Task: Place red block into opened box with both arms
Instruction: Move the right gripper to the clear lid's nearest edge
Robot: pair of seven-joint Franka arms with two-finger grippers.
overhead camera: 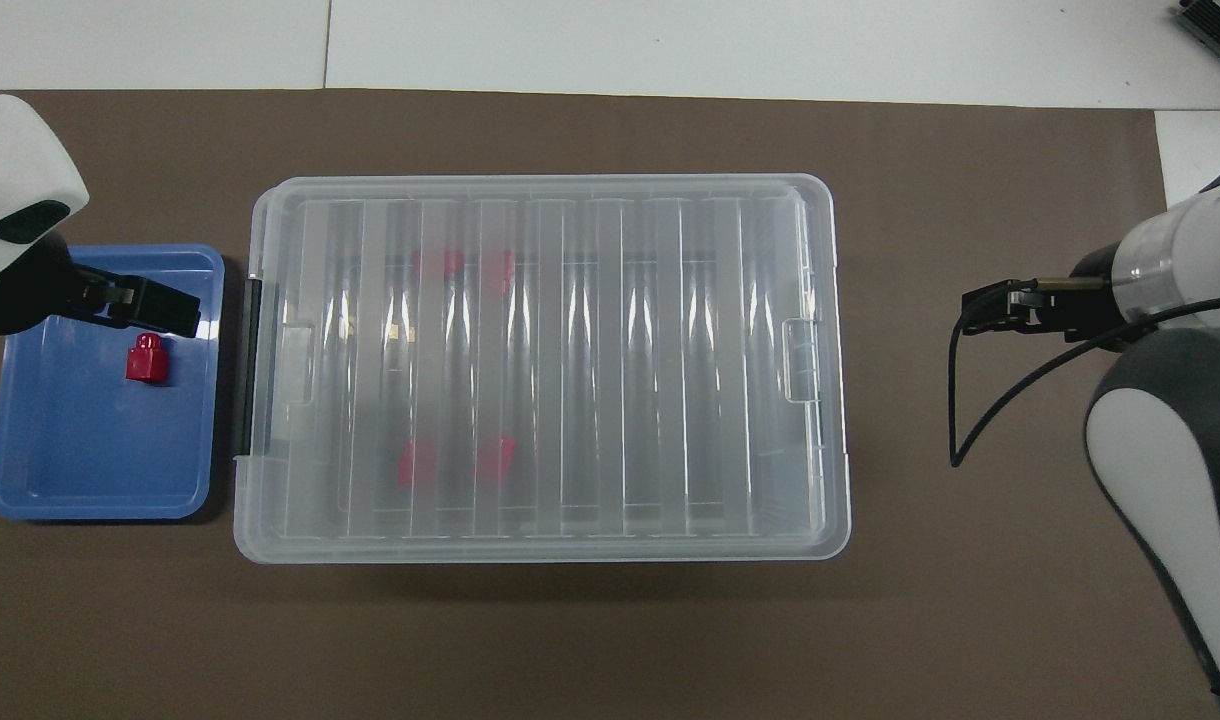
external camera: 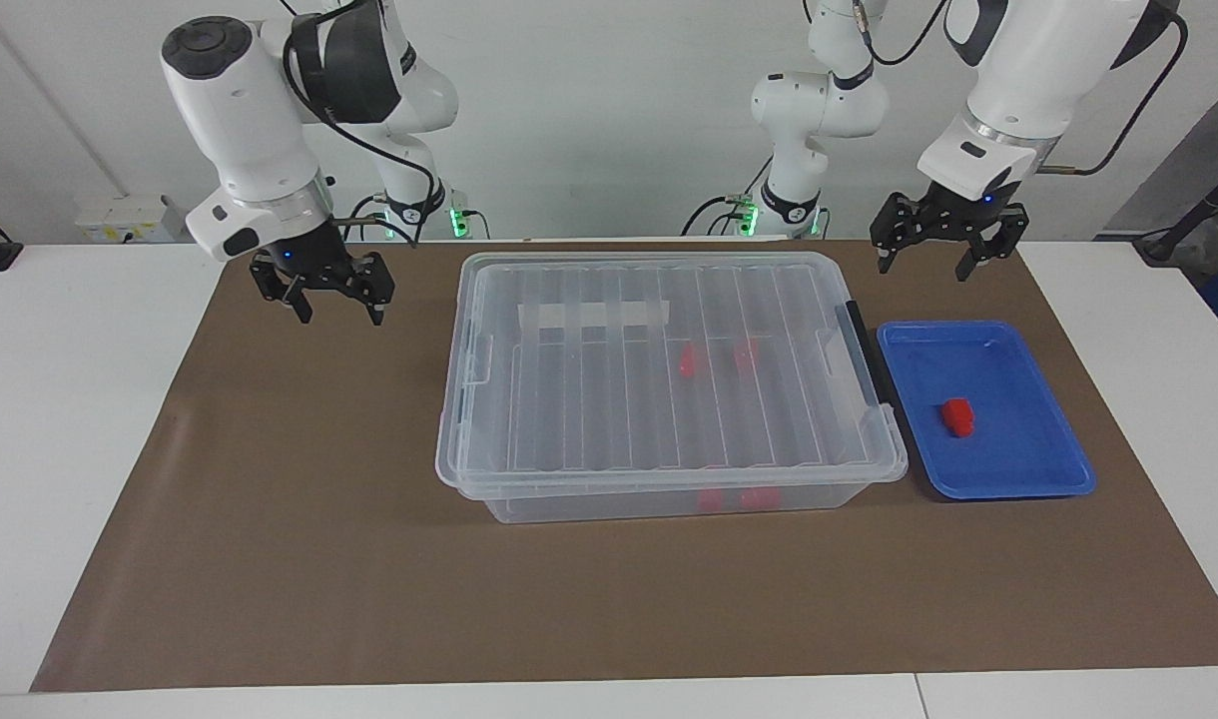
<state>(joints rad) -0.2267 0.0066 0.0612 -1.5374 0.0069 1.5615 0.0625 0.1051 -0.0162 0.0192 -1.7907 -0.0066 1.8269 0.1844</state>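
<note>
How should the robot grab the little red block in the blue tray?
Probably from straight above, fingers closing on the two long flat sides of the red block. It lies flat and alone in the blue tray, with bare floor around it. Its narrow stepped end gives less to hold. The open left gripper hangs high above the tray.

red blocks (external camera: 689,361) blur behind the box's ribbed lid (external camera: 659,359).
</note>
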